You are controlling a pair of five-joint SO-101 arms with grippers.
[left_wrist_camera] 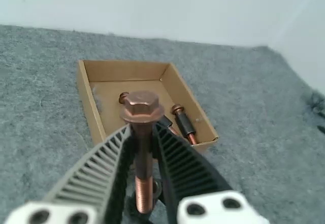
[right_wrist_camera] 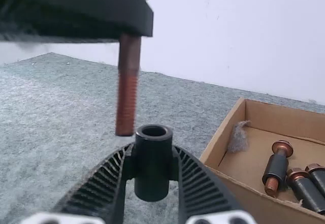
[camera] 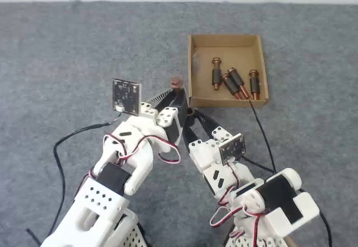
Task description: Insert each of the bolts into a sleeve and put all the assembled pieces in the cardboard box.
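With the left claw (left_wrist_camera: 142, 132) clenched on the bolt (left_wrist_camera: 141, 107) and the right claw (right_wrist_camera: 152, 155) grasping the sleeve (right_wrist_camera: 152, 178), the tip seemingly needed centring over the bore before lowering.

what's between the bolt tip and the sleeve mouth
Nothing: in the right wrist view the tip of the bolt hangs right beside the rim of the sleeve, not yet inside.
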